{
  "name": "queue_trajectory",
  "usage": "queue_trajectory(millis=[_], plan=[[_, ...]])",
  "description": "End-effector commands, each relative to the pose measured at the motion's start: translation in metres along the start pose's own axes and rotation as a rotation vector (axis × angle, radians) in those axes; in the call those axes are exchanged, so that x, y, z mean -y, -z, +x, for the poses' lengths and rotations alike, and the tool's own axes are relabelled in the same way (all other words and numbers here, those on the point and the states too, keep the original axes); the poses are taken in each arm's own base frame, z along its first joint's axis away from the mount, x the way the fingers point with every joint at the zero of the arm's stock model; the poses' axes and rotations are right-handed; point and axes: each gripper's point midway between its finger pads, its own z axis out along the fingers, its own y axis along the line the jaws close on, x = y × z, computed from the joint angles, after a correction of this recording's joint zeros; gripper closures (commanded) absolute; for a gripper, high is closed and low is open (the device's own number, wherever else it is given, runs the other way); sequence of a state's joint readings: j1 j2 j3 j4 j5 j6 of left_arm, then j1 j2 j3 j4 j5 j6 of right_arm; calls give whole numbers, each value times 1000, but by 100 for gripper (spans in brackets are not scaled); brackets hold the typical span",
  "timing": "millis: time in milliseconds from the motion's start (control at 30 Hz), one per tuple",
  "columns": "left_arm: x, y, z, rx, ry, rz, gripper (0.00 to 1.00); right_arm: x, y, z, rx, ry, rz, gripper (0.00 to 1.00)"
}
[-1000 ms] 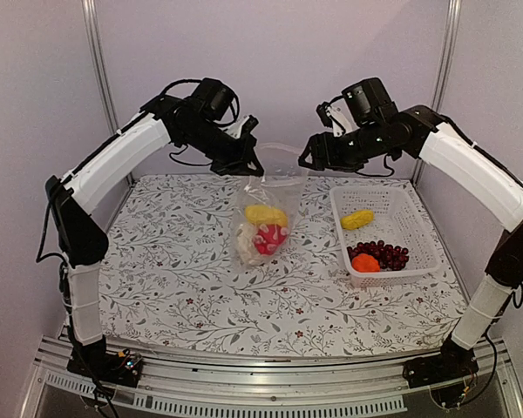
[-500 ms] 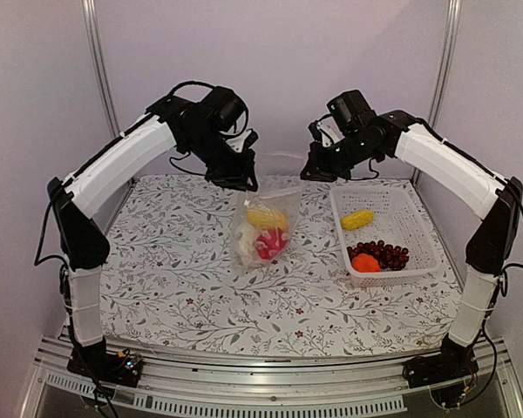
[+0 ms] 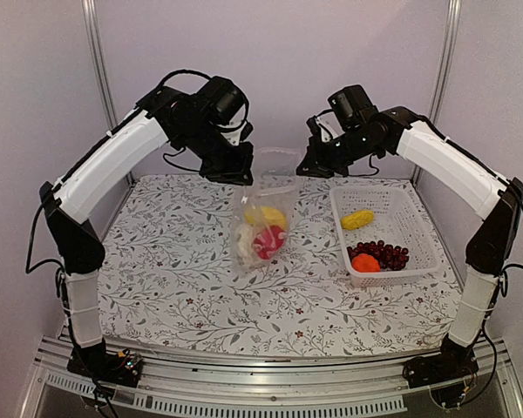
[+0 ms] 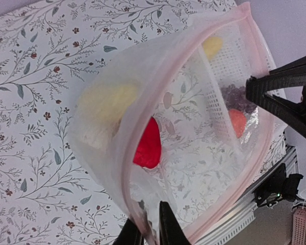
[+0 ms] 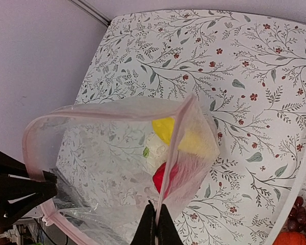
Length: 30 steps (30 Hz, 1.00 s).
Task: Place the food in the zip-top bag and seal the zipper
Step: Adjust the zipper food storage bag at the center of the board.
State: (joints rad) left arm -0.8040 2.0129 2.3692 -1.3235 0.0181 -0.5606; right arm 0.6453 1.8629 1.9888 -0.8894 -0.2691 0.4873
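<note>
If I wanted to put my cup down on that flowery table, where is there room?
Two bare patches of tablecloth: the wide left side, between the left arm and the bag, and the front strip between bag, basket and the near rail. It is crowded at the back middle, where the left gripper and right gripper hold the bag's mouth.

Clear, glossy, crinkled plastic film: zip-top bag (image 3: 263, 218). White plastic mesh: basket (image 3: 392, 278). Matt, printed: table cover (image 3: 174, 287).
</note>
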Motion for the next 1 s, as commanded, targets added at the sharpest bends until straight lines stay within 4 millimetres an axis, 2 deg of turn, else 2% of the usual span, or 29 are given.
queue_trajectory(millis=[0, 67, 333, 433, 567, 667, 833, 967], plan=[[-5, 15, 12, -36, 23, -23, 91, -13, 10, -15, 44, -4, -44, 100], [-4, 16, 13, -41, 25, -22, 100, -16, 12, -16, 47, -5, -57, 100], [-4, 39, -19, 98, -8, -26, 100, -24, 22, -23, 69, -1, -72, 100], [-9, 31, -18, 87, -22, -36, 100, -24, 20, -24, 74, 8, -77, 100], [-16, 11, -8, 31, -57, -70, 100, -25, 15, -22, 61, 15, -95, 97], [-15, 8, -8, 26, -69, -67, 100, -27, 17, -21, 59, 19, -106, 85], [-10, 3, -8, 34, -88, -24, 100, -25, 40, -29, 97, 28, -96, 54], [-3, -8, -8, 18, -87, 18, 100, -12, 57, -30, 101, 27, -74, 44]])
